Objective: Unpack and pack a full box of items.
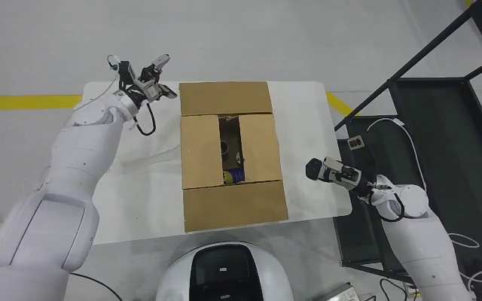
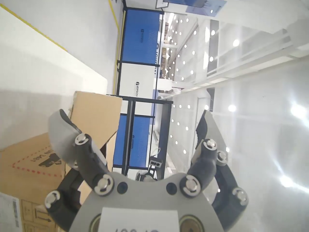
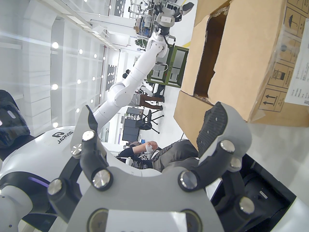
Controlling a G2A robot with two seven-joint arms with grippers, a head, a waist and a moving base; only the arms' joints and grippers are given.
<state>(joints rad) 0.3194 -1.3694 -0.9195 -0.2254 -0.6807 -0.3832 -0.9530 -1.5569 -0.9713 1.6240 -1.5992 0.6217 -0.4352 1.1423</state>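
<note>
1. We see a brown cardboard box [image 1: 199, 150] standing upright between the two grippers and touching neither. The left gripper [image 1: 139, 66] is near one of its corners, and the right gripper [image 1: 311, 169] is off the opposite side.
2. Its top is partly open. Two flaps spread outward, and the other two lie nearly level with a narrow slot between them. The wall facing the right gripper carries printed marks and a white label.
3. Through the slot we make out a yellow round item [image 1: 227, 177] just beside a blue item [image 1: 238, 174], both nearer the right gripper.
</note>
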